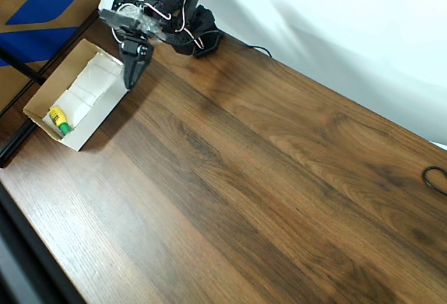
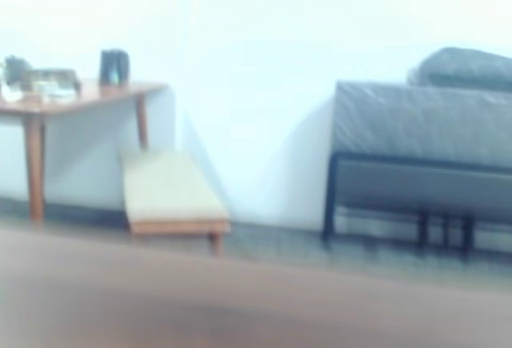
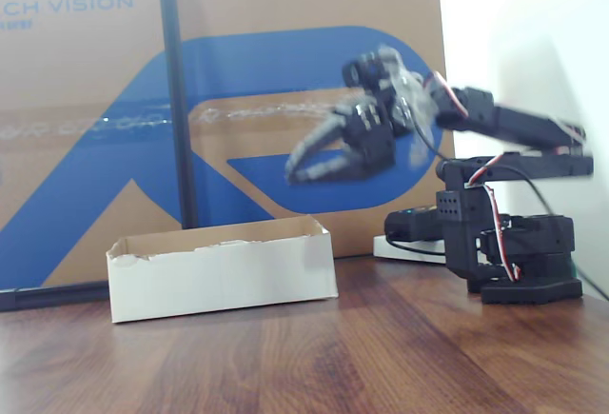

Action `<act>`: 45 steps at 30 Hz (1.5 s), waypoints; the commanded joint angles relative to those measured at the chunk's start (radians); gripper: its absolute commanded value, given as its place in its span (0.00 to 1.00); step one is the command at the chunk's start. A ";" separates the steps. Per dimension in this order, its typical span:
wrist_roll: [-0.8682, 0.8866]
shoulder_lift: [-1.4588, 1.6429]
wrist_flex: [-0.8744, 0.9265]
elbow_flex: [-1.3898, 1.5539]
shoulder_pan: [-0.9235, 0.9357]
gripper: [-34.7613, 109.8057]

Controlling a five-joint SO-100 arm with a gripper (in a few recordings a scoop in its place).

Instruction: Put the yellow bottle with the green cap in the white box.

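The yellow bottle with the green cap (image 1: 59, 119) is seen lying inside the white box (image 1: 105, 112), near its lower end. The end effector (image 3: 297, 170) is held shut and empty, raised above the box's opposite end.

We count one yellow bottle with the green cap (image 1: 59, 119), and it lies inside the one white box (image 1: 98, 124). On that box's floor we can make out white paper pads (image 1: 89, 87), though we cannot tell how many. One arm (image 3: 509, 127) carries one gripper (image 3: 303, 169). One wooden worktop (image 1: 265, 178) bears all of it. One blue-and-brown cardboard sheet (image 3: 86, 128) stands behind, with one dark pole (image 3: 177, 100) before it. One black cable loop (image 1: 436, 178) rests at the worktop's edge.
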 commanded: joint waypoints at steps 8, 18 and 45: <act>0.031 0.219 0.241 0.058 0.009 0.24; 0.008 0.221 0.396 0.170 0.032 0.24; 0.097 0.219 0.798 0.170 -0.021 0.24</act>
